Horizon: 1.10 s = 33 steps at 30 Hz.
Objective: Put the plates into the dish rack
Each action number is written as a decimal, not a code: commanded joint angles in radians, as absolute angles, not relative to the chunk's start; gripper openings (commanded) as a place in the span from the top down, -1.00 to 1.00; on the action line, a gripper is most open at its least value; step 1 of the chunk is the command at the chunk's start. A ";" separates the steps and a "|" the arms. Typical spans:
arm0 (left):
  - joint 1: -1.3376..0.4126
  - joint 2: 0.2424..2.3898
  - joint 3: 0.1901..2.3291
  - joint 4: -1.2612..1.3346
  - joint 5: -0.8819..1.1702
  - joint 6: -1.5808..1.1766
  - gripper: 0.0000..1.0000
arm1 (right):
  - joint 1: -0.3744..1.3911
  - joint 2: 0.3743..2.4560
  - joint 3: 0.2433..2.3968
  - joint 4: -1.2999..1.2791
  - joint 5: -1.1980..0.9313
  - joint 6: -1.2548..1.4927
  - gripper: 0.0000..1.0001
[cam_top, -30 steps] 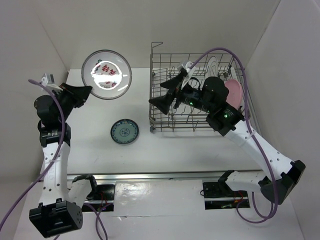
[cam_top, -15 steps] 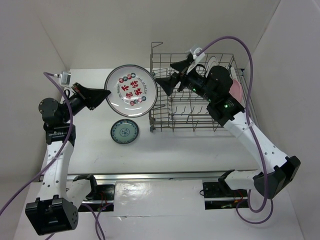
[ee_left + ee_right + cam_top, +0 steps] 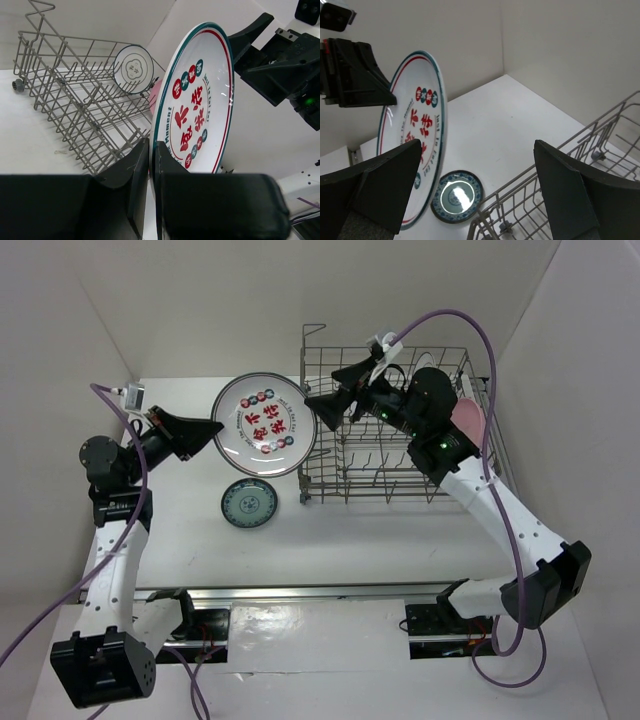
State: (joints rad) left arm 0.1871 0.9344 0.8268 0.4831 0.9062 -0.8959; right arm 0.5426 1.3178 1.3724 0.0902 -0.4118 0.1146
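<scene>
My left gripper [image 3: 212,427] is shut on the rim of the white plate with red pattern [image 3: 264,425] and holds it in the air, tilted, just left of the dish rack [image 3: 400,480]. In the left wrist view the plate [image 3: 197,110] stands on edge between my fingers [image 3: 150,170]. My right gripper [image 3: 330,390] is open and empty by the plate's right edge, over the rack's left end. The teal plate [image 3: 249,504] lies flat on the table. The white dark-rimmed plate [image 3: 133,69] and the pink plate [image 3: 468,425] stand in the rack.
White walls close in on the left, back and right. The rack's raised wire handle [image 3: 314,330] stands at its far left corner. A metal rail [image 3: 320,592] runs along the near table edge.
My left gripper has carried the red-patterned plate from the far left rightward to the rack's left side. My right gripper moved toward the back, high above the rack.
</scene>
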 commanded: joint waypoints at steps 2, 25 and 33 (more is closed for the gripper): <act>0.184 0.936 0.831 0.603 0.899 -0.916 1.00 | 0.555 1.330 1.358 0.185 -0.497 0.172 -0.97; 0.184 0.945 0.811 0.647 0.887 -0.966 1.00 | 0.634 1.381 1.364 0.172 -0.434 0.274 1.00; 0.184 0.966 0.856 0.539 0.900 -0.931 0.21 | 0.575 1.330 1.500 -0.052 -0.163 0.209 1.00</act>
